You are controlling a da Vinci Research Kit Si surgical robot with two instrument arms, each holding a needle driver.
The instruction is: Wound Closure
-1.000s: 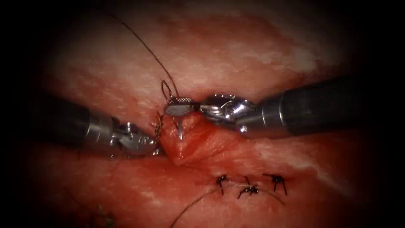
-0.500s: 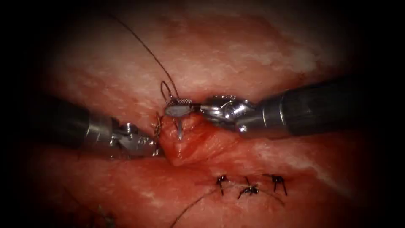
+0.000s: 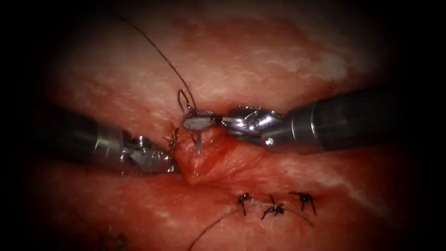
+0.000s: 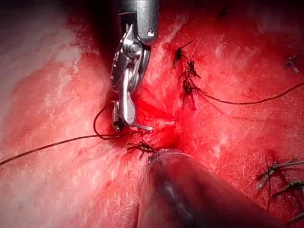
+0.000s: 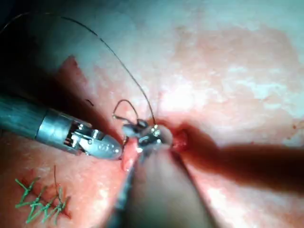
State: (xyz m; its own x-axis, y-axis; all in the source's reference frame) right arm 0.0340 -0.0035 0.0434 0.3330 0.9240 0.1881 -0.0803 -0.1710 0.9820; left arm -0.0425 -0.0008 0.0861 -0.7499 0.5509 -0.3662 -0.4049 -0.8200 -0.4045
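Surroundings: three dark knots (image 3: 275, 204) sit in a row on the tissue (image 3: 260, 56) below and to the right of the tools, well apart from them; cut thread ends (image 4: 280, 173) lie on the tissue in the left wrist view.
In the way: a raised fold of tissue (image 3: 204, 160) stands between the two tool tips, wet with red fluid (image 3: 227, 151), and hides the lower part of the needle.
Right tool (image 3: 197, 122): comes in from the right, jaws clamped together on the needle near its upper, thread end; jaws lie about level, pointing left.
Needle (image 3: 198, 142): just below the right tool's jaws, at the top of the fold; the visible shaft runs nearly straight down, long axis upright, point end down against the fold. Whether the tip is in the tissue I cannot tell.
Thread (image 3: 158, 51): a small loop stands just above the right jaws, then one long strand climbs up and to the left over the tissue.
Left tool (image 3: 169, 160): comes in from the left, tip pressed against the left side of the fold beside a short dark stitch (image 3: 173, 138); whether its jaws are apart or together, and whether it holds anything, cannot be told.
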